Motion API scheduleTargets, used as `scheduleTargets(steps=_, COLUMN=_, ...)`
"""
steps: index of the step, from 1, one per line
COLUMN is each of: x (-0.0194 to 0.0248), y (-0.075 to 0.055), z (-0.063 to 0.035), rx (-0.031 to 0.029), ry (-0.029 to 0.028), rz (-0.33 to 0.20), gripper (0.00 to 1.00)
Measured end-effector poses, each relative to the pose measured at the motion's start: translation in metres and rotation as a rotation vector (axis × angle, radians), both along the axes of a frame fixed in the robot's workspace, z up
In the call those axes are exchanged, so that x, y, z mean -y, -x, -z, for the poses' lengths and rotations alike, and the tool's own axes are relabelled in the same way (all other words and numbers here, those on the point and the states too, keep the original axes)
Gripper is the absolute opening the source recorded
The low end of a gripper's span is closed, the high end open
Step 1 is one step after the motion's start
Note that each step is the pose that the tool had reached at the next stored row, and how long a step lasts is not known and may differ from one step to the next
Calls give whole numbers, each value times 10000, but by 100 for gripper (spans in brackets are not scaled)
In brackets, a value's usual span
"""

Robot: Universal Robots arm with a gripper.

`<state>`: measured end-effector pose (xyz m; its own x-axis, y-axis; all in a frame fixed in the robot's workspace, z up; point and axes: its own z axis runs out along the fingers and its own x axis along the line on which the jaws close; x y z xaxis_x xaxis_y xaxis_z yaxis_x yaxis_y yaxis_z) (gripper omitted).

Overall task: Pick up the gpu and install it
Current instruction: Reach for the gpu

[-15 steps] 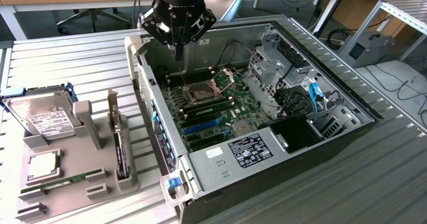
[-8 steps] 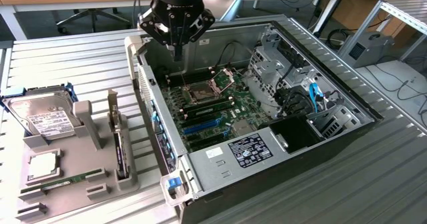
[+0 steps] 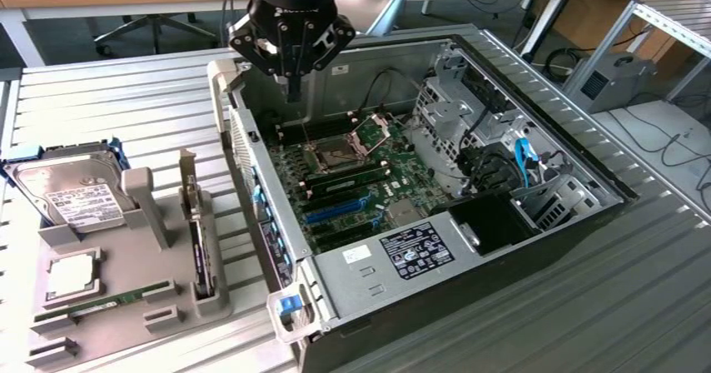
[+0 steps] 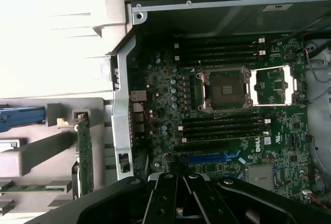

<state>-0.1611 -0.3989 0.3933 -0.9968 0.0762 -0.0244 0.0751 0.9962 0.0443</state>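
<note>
The gpu stands on its edge in a slot of the grey holder, at the exterior view's left, beside the open computer case. In the wrist view the gpu appears edge-on as a thin green board. My gripper hangs above the case's rear corner, over the motherboard, well away from the gpu. Its fingers are shut together with nothing between them. The wrist view has the gripper over the motherboard, near a blue slot.
The holder also carries a silver hard drive, a processor chip and a memory stick. Everything rests on a ribbed metal table. Cables and drive cages fill the case's far side.
</note>
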Motion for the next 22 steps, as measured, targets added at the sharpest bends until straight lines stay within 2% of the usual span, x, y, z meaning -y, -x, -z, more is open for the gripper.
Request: scheduleTargets(steps=22, x=0, y=71, z=0, rx=0, ry=0, rz=0, gripper=11)
